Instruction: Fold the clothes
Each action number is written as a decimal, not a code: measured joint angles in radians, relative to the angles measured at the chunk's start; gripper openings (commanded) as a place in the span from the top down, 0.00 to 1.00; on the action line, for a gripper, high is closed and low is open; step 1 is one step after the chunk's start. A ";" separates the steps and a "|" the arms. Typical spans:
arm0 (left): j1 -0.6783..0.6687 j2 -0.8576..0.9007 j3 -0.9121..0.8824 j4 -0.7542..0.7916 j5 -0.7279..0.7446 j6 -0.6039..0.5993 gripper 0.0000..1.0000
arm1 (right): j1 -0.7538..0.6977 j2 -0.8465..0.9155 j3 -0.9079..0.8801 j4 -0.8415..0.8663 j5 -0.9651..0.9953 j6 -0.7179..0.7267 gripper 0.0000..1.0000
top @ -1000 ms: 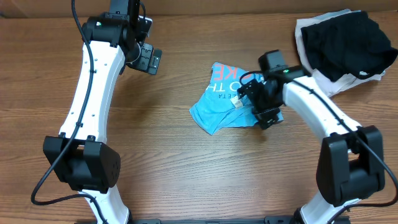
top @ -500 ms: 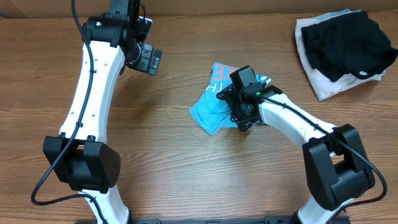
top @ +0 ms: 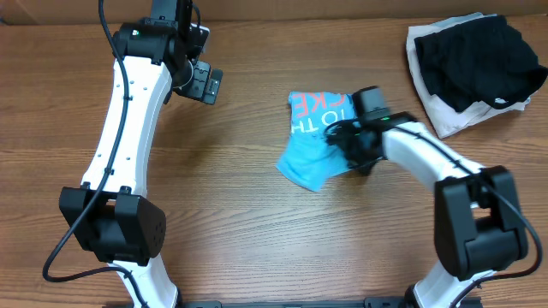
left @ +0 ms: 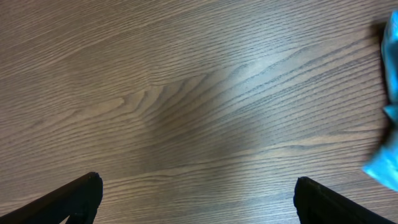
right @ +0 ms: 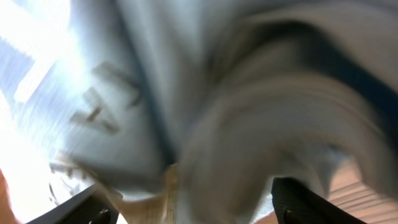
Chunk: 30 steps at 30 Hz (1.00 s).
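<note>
I am watching the sky-blue T-shirt [top: 312, 154] lying crumpled just right of the middle of the worktop [top: 257, 222], well apart from every edge. Its far part is showing red lettering face up, with a line of white text just beside it, and a plain blue flap is trailing toward the near edge.

The right gripper [top: 349, 147] is sitting down on the shirt's right side, touching the cloth, with its arm reaching in from the near right corner. Through the right wrist camera I am getting a blurred picture: pale blue cloth is filling almost the whole view, pressed close to the lens. Its fingers [right: 298, 202] are showing only at the two lower corners, far apart, with cloth bunched in the gap between them. The jaws are standing wide, and I cannot tell whether they are gripping any fabric.

The left gripper [top: 205, 84] is hanging over bare wood near the far edge, left of the middle and well apart from the shirt. Its wrist camera is showing its fingers [left: 78, 193] spread wide with nothing between them, and a sliver of blue cloth at the right border.

A black garment [top: 475, 51] is lying on a white garment [top: 445, 124] in the far right corner.
</note>
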 measured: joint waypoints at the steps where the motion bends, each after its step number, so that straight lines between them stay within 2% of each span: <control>1: 0.000 0.000 0.000 0.000 0.000 0.000 0.00 | -0.028 0.001 0.000 -0.002 0.006 -0.026 0.21; 3: 0.000 0.000 0.000 0.000 0.000 0.000 0.00 | -0.083 0.003 -0.001 0.010 0.022 -0.093 0.20; 7: 0.000 0.000 0.000 -0.001 0.000 0.000 0.00 | -0.161 0.003 -0.001 0.027 0.026 -0.228 0.07; 10: 0.000 0.000 0.000 -0.007 0.000 0.000 0.00 | -0.180 0.003 -0.002 0.001 -0.041 -0.275 0.07; 13: 0.000 0.000 0.000 -0.008 0.000 0.000 0.00 | -0.182 0.004 -0.002 -0.008 -0.140 -0.283 0.07; 17: 0.000 0.000 0.000 -0.008 0.000 0.000 0.00 | -0.157 0.004 -0.008 0.019 -0.204 -0.225 0.08; 25: 0.000 0.000 0.000 -0.008 0.013 0.000 0.00 | -0.077 0.005 -0.016 0.176 -0.168 -0.020 0.23; 28: 0.000 0.000 0.000 -0.008 0.016 0.000 0.00 | -0.064 0.005 -0.016 0.198 -0.125 0.016 0.39; 30: 0.000 0.000 0.000 -0.008 0.018 0.000 0.00 | -0.061 0.005 -0.016 0.197 -0.094 0.029 0.45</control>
